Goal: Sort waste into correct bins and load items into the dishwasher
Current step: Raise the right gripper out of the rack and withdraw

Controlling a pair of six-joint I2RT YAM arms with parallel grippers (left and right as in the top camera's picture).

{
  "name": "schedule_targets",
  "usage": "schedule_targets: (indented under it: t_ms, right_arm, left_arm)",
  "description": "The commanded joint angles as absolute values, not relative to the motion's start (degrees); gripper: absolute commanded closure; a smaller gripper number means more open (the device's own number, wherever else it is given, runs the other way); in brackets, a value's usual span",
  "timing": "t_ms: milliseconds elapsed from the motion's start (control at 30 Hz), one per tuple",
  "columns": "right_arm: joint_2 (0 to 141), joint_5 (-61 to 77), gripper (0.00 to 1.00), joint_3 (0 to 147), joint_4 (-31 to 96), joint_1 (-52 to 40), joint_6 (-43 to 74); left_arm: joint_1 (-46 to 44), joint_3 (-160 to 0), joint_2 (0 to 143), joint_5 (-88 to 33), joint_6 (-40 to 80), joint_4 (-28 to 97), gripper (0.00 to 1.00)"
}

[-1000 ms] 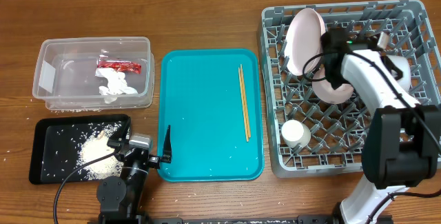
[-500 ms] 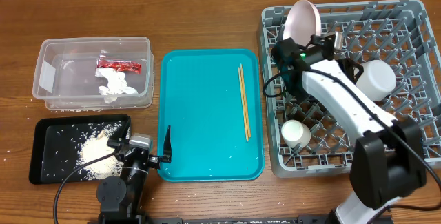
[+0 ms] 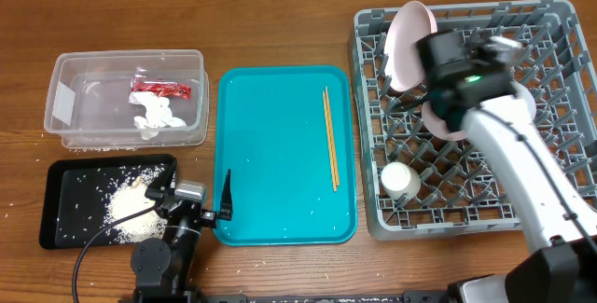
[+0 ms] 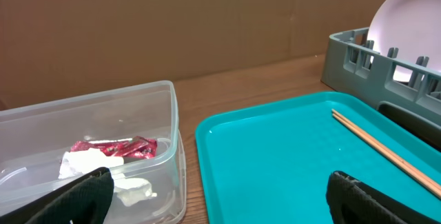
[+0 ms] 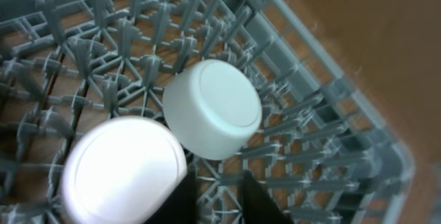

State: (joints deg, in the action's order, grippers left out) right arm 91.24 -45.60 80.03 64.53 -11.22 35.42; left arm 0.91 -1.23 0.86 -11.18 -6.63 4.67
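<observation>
The grey dish rack holds an upright pink plate, a second pale plate and a small white cup. My right arm reaches over the rack. In the right wrist view my right gripper is narrowly open and empty, above an upturned white bowl and a pale plate. Two chopsticks lie on the teal tray. The clear tub holds the red wrapper and the tissue. Rice lies in the black tray. My left gripper is open and empty.
The teal serving tray lies between the tub and the rack, with a few grains on it. Loose rice grains dot the table round the black tray. My left arm's base and cable sit at the front edge.
My right arm swung left over the rack's back corner, then back toward the rack's middle, and now hides the white bowl from overhead. The left arm has not moved.
</observation>
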Motion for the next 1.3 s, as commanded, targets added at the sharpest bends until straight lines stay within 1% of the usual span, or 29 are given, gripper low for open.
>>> schedule_targets:
  t_ms: [0, 67, 133, 233, 333, 500, 667, 800, 867, 933, 967, 1033, 1067, 1167, 1200, 1233, 1267]
  right_arm:
    - [90.5, -23.4, 0.94, 80.0, 60.9, 0.9, 33.6]
    - [90.6, -12.5, 0.96, 79.9, 58.0, 7.0, 30.4]
    - [90.8, -4.1, 0.96, 79.8, 55.9, 11.8, 28.0]
    - [92.5, 1.1, 0.96, 79.8, 55.3, 16.3, 24.5]
    - [96.9, 2.7, 0.96, 79.7, 56.6, 16.6, 21.0]
    - [103.2, 2.3, 0.96, 79.7, 57.3, 16.6, 20.8]
    - [102.2, 2.4, 0.96, 79.7, 57.8, 16.4, 20.1]
    - [98.7, 5.3, 0.96, 79.9, 58.0, 16.5, 19.3]
    - [96.0, 6.6, 0.91, 80.0, 58.2, 16.4, 19.2]
    - [92.4, 9.3, 0.81, 80.0, 58.2, 16.4, 17.6]
    - [90.3, 9.8, 0.73, 80.0, 58.1, 16.3, 17.6]
    - [87.5, 9.7, 0.73, 80.0, 58.0, 16.4, 17.6]
    - [86.5, 9.6, 0.78, 80.0, 58.0, 16.4, 17.8]
    - [86.2, 6.0, 0.79, 80.0, 58.3, 16.6, 20.4]
    - [86.4, 3.8, 0.82, 79.9, 57.6, 16.6, 21.5]
    - [87.2, 1.7, 0.88, 79.9, 56.1, 16.6, 21.7]
    - [87.8, 1.0, 0.89, 79.9, 55.2, 16.6, 21.7]
  left_arm:
    - [1.3, -0.8, 0.3, -11.5, -7.7, 4.5, 0.00]
    - [1.3, -0.8, 0.3, -11.5, -7.7, 4.5, 0.00]
    - [1.3, -0.8, 0.3, -11.5, -7.7, 4.5, 0.00]
    - [1.3, -0.8, 0.3, -11.5, -7.7, 4.5, 0.00]
    - [1.3, -0.8, 0.3, -11.5, -7.7, 4.5, 0.00]
    - [1.3, -0.8, 0.3, -11.5, -7.7, 4.5, 0.00]
    - [1.3, -0.8, 0.3, -11.5, -7.7, 4.5, 0.00]
    - [1.3, -0.8, 0.3, -11.5, -7.7, 4.5, 0.00]
    - [1.3, -0.8, 0.3, -11.5, -7.7, 4.5, 0.00]
    - [1.3, -0.8, 0.3, -11.5, -7.7, 4.5, 0.00]
    - [1.3, -0.8, 0.3, -11.5, -7.7, 4.5, 0.00]
    - [1.3, -0.8, 0.3, -11.5, -7.7, 4.5, 0.00]
    - [1.3, -0.8, 0.3, -11.5, -7.7, 4.5, 0.00]
    - [1.3, -0.8, 0.3, -11.5, -7.7, 4.5, 0.00]
    - [1.3, -0.8, 0.3, -11.5, -7.7, 4.5, 0.00]
    - [1.3, -0.8, 0.3, -11.5, -7.7, 4.5, 0.00]
    - [1.3, -0.8, 0.3, -11.5, -7.7, 4.5, 0.00]
